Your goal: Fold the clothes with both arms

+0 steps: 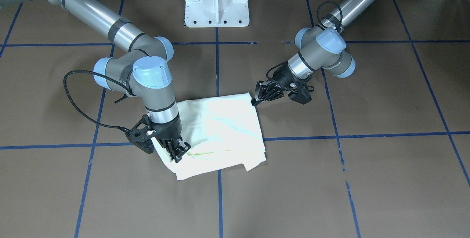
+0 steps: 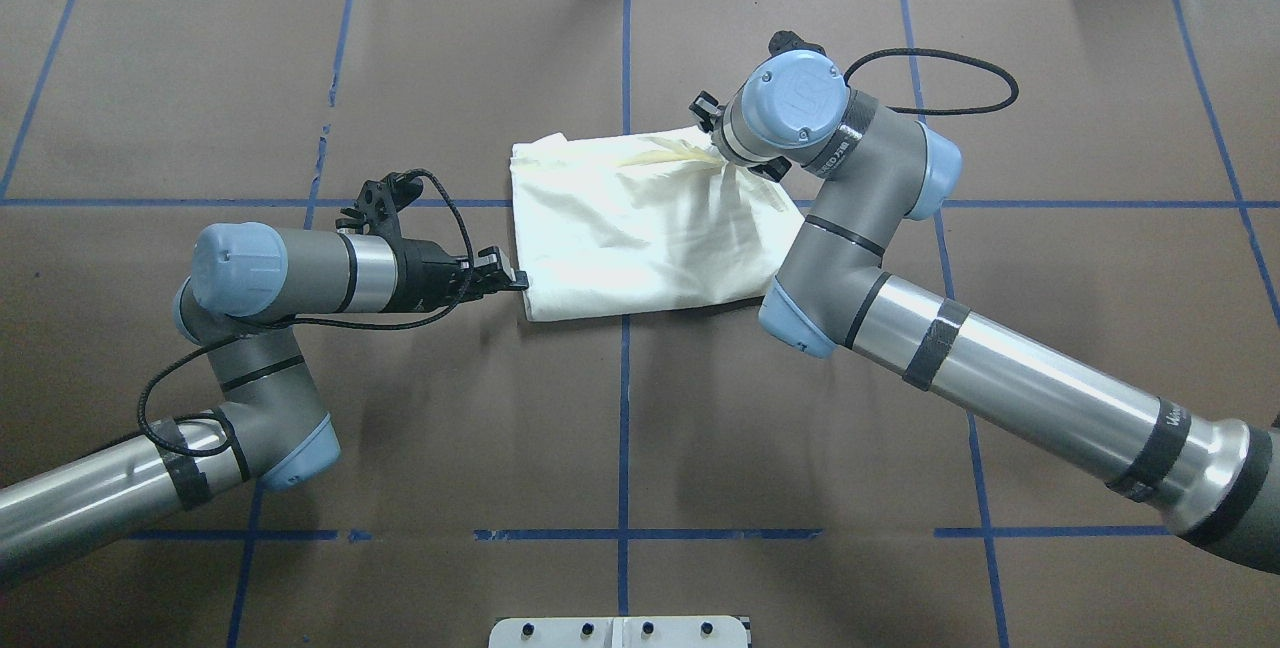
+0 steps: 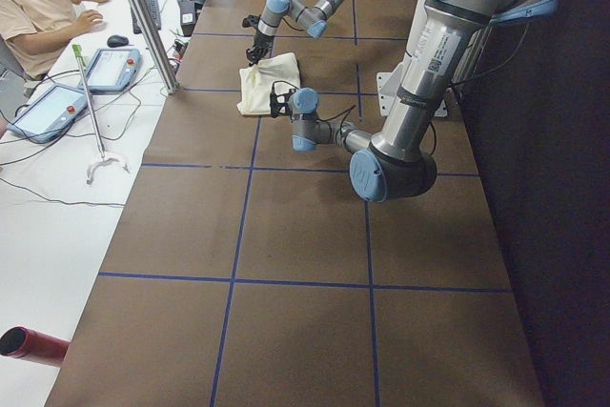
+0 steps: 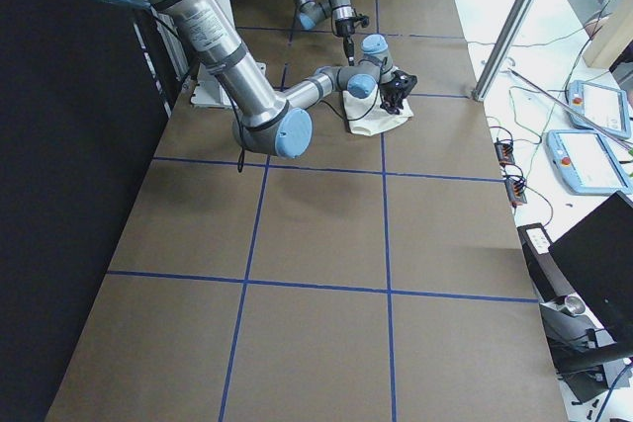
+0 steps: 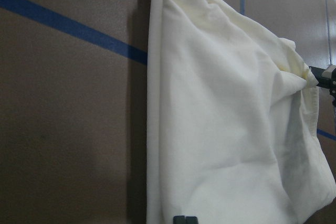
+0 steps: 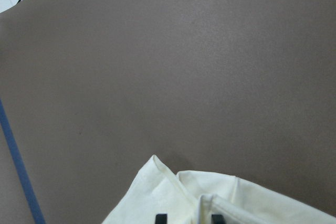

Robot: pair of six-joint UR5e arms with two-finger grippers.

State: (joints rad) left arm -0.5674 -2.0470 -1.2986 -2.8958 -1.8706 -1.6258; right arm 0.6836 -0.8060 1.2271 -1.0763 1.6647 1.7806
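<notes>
The cream-white shirt (image 1: 220,127) lies folded into a rough rectangle mid-table (image 2: 640,228). Its print is hidden; only faint yellow marks show through. My left gripper (image 1: 255,101) lies low at the shirt's near-left corner (image 2: 515,280). In the left wrist view its pads (image 5: 185,219) are together on the cloth (image 5: 220,119). My right gripper (image 1: 179,153) points down on the far right edge, hidden under its wrist in the overhead view. Its fingertips (image 6: 161,217) pinch a thick fold (image 6: 220,198), and the cloth puckers toward it (image 5: 324,77).
The white pedestal base (image 1: 216,1) stands at the robot's side of the brown table with blue tape lines (image 2: 625,378). An operator (image 3: 38,7) sits past the far edge with teach pendants (image 3: 110,69). A red cylinder (image 3: 33,345) lies off the table.
</notes>
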